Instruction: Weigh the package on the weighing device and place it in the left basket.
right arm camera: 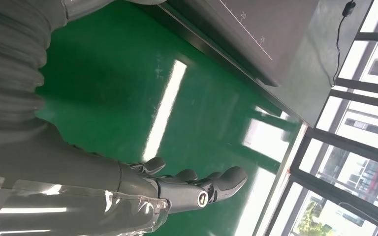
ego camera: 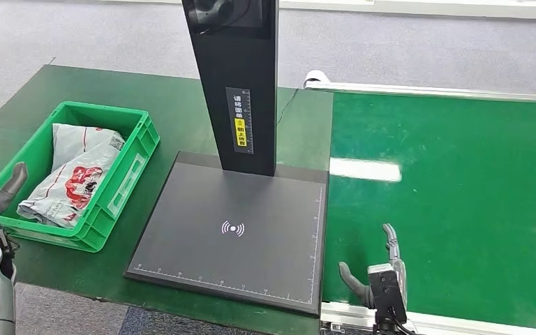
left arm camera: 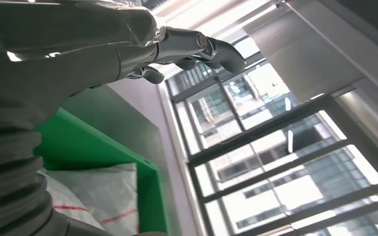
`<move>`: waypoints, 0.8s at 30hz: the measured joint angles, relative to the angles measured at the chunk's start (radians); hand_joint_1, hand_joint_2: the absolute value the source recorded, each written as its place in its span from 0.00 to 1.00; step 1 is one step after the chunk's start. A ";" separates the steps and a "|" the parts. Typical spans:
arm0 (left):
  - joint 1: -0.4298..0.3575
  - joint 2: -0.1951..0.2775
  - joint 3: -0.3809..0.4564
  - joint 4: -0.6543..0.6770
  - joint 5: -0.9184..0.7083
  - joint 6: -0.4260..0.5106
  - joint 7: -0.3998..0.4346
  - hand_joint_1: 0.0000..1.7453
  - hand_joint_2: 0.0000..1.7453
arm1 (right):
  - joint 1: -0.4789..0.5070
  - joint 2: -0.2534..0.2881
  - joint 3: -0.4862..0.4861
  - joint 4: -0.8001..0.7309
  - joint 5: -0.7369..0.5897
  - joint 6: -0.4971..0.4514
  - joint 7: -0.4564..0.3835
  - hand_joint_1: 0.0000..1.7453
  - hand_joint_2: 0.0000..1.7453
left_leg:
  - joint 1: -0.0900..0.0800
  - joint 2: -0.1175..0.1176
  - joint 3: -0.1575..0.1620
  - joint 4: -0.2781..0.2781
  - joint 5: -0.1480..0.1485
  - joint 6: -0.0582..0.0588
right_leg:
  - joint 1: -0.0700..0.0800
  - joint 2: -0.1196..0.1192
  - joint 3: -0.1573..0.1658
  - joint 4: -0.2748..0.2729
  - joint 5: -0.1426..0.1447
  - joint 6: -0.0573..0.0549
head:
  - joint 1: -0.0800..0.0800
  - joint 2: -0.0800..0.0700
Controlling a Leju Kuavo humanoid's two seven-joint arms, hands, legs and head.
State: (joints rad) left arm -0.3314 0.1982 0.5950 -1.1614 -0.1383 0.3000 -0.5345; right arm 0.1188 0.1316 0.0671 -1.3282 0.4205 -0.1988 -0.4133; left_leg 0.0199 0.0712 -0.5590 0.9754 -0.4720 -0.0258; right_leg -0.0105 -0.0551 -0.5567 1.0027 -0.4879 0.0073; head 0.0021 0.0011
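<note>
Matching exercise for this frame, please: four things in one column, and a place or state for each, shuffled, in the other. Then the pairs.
Things:
1. packages
2. scale platform
3. left hand
4. right hand

Places or states:
A. bare, nothing lying on it
B. open, over the green belt to the right of the scale
C. lying inside the green basket
D. open, at the near end of the basket

Pairs: 1-C, 2-A, 3-D, 4-B
</note>
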 joint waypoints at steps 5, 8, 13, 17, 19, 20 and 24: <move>0.077 -0.070 -0.037 -0.211 -0.023 -0.028 0.017 0.00 1.00 | 0.005 0.006 -0.006 -0.010 0.012 0.007 -0.004 0.00 1.00 | 0.000 0.000 0.000 0.000 -0.001 0.000 | 0.000 0.000 0.000 0.000 0.000 0.000 | 0.000 0.000; 0.112 -0.108 -0.079 -0.317 -0.012 -0.081 0.027 0.00 1.00 | 0.005 0.006 -0.010 -0.013 0.014 0.010 -0.005 0.00 1.00 | 0.000 0.000 0.000 0.000 -0.001 0.000 | 0.000 0.000 0.000 0.000 0.000 0.000 | 0.000 0.000; 0.201 -0.187 -0.219 -0.443 -0.071 -0.117 0.022 0.00 1.00 | -0.008 0.007 -0.010 -0.013 0.017 0.024 -0.004 0.00 1.00 | 0.000 0.000 0.000 0.000 -0.001 0.000 | -0.001 0.000 0.000 0.000 0.000 0.000 | 0.000 0.000; 0.285 -0.248 -0.382 -0.459 -0.099 -0.113 0.002 0.00 1.00 | -0.022 0.010 0.006 -0.013 0.027 0.037 0.001 0.00 1.00 | -0.001 -0.001 0.000 0.000 -0.001 0.001 | -0.002 0.000 0.000 -0.001 0.000 0.000 | 0.000 0.000; 0.319 -0.275 -0.464 -0.444 -0.083 -0.124 -0.002 0.00 1.00 | -0.027 0.012 0.018 -0.013 0.029 0.042 0.004 0.00 1.00 | -0.001 -0.001 0.000 0.000 -0.001 0.001 | -0.002 0.000 0.000 -0.001 0.000 0.000 | 0.000 0.000; 0.330 -0.287 -0.501 -0.429 -0.072 -0.131 -0.002 0.00 1.00 | -0.030 0.013 0.025 -0.013 0.029 0.045 0.005 0.00 1.00 | -0.001 -0.001 0.000 0.000 -0.002 0.001 | -0.002 -0.001 0.000 -0.001 0.000 0.000 | 0.000 0.000; 0.354 -0.335 -0.612 -0.345 -0.014 -0.157 0.001 0.00 1.00 | -0.041 0.015 0.057 -0.006 0.015 0.051 0.012 0.00 1.00 | -0.001 -0.001 0.000 0.000 -0.002 0.001 | -0.002 -0.001 0.001 -0.001 0.000 0.000 | 0.000 0.000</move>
State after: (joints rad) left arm 0.0225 -0.1367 -0.0169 -1.5067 -0.1525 0.1430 -0.5333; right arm 0.0773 0.1461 0.1246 -1.3339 0.4350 -0.1482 -0.4016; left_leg 0.0190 0.0704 -0.5593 0.9755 -0.4736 -0.0246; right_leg -0.0123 -0.0557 -0.5560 1.0020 -0.4879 0.0077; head 0.0022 0.0011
